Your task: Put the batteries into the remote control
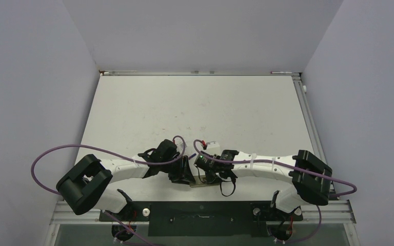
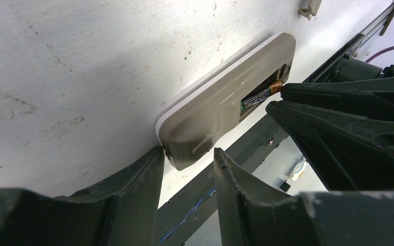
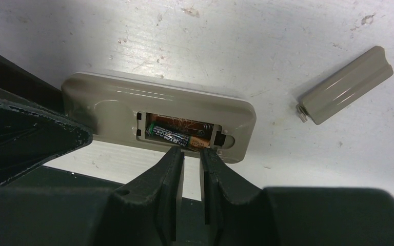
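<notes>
**Ana:** Where is the remote control [image 3: 113, 100]?

**Ben:** On the table [image 1: 195, 107], at about 6 o'clock in the top view, close to the near edge and between the two arms. It lies back up, greyish-beige side showing, with the battery recess uncovered.

**Ana:** Anything in the recess?

**Ben:** One battery [image 3: 177, 137], dark-labelled with a brownish-gold end, lies in the slot nearer the right wrist camera. The slot behind it shows something coppery; I cannot tell what.

**Ana:** And the left jaws?

**Ben:** The left arm [image 1: 128, 169] reaches in from 9 o'clock. Its jaws are closed on the end of the remote away from the recess. In the left wrist view one of the fingers [image 2: 133, 195] touches one corner and the other sits against the opposite edge, with the handset's end between them.

**Ana:** The right jaws?

**Ben:** The right arm [image 1: 267, 165] comes in from 3 o'clock. Its jaws stand almost together, with only a thin slit between the fingertips [image 3: 169, 169]. The tips sit at the recess edge, right by the battery's gold end. Whether they pinch that end or merely touch it, I cannot tell.

**Ana:** What is the loose piece?

**Ben:** A beige battery cover [image 3: 346, 84]. It lies on the table at 2 o'clock from the remote in the right wrist view, well apart from it.
</notes>
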{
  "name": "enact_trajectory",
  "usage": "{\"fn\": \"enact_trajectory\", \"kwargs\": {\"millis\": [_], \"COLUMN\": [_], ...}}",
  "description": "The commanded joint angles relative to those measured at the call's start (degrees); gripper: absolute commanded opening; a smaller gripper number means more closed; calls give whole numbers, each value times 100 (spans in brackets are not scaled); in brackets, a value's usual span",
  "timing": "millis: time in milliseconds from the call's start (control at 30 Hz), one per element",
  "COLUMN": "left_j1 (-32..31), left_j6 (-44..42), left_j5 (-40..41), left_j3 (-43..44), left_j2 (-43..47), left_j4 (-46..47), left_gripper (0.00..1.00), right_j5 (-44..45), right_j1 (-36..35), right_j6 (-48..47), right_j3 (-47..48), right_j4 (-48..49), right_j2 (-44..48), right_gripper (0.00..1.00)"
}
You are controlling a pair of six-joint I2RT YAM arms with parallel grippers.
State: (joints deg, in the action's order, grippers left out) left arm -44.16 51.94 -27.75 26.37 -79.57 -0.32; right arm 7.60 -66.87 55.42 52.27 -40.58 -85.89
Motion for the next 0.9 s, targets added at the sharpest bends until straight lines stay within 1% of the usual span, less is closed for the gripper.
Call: {"fn": "enact_trajectory", "kwargs": {"millis": [0,233,533,867], "left_j1": [-19,-17,-19,-18], "left_j6": [13,14,-14,-117], "left_j5": [-25,-31,-55,-101], "left_j3": [17,0,-31,-7], "left_j2": [-6,34,88,144], "left_j4": [260,257,261,223], "left_gripper": [37,37,37,37], "right_j5": [-117,-99,108,-103], "right_j1": [-79,-97,-98,-64], "right_j6": [-13,-19,-31,-175], "right_j3": [24,108,430,548], "right_j4": [216,189,-189,-284], "right_j2": [-98,-226,-518,-819], "right_gripper": [19,19,19,19]}}
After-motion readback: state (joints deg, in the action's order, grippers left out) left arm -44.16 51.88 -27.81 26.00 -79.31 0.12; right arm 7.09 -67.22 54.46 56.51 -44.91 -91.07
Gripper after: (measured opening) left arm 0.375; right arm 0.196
